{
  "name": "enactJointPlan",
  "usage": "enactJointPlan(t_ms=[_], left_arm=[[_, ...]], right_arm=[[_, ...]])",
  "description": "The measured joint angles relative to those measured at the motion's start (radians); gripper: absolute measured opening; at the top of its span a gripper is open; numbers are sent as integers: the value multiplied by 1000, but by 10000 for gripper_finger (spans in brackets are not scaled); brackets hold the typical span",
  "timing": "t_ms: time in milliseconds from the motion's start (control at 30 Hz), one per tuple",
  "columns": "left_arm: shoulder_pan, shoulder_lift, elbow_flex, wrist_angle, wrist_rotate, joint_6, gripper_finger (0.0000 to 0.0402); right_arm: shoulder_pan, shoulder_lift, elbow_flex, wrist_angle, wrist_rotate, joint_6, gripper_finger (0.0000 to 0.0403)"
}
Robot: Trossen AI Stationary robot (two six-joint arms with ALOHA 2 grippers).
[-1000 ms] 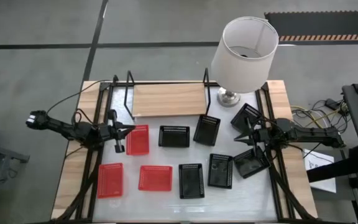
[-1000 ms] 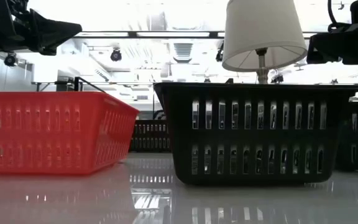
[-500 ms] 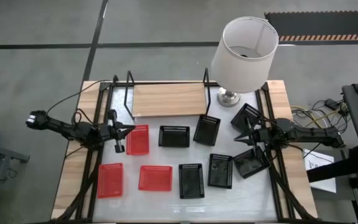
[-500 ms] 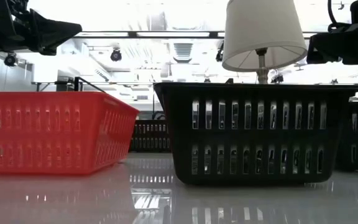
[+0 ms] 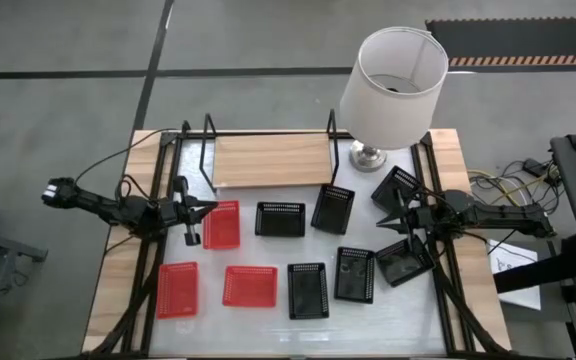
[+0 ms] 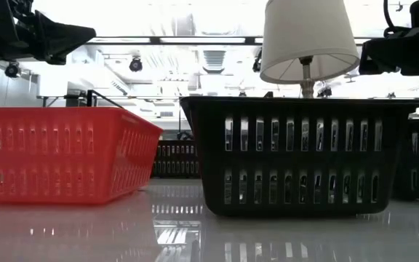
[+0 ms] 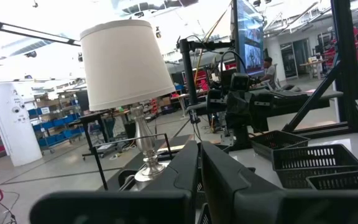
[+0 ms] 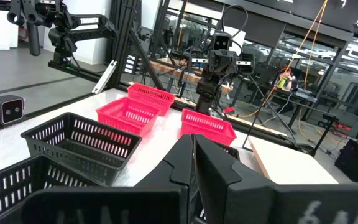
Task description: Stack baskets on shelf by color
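Three red baskets (image 5: 221, 224) lie on the left of the counter (image 5: 268, 325), six black baskets (image 5: 280, 219) scatter to the right, and the shelf (image 5: 271, 160) at the back beside the lamp (image 5: 392, 80) holds none, so the task looks barely begun. The left gripper (image 5: 205, 208), fingers together and empty, hovers just beside the nearest red basket's corner. It would do well to part its fingers, drop over that basket's near wall and pinch the rim squarely so the mesh does not tilt. The right gripper (image 5: 383, 223), fingers also together and empty, sits among the black baskets, near one by the lamp base.
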Motion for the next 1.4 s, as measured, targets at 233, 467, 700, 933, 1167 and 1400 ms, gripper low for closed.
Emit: enactJointPlan(t_ms=[233,467,700,933,1167,1400], left_arm=[[0,0,0,0,0,0,4],[0,0,0,0,0,0,4],[0,0,0,0,0,0,4],[0,0,0,122,8,-40,4],[0,-2,0,339,9,-78,4],[0,-1,0,445,8,-79,4]], right_arm=[[0,0,0,0,0,0,11],[0,0,0,1,0,-3,11],[0,0,0,1,120,352,11],[-1,5,0,11,317,516,11],[-1,5,0,10,315,532,11],[-1,5,0,10,315,517,11]])
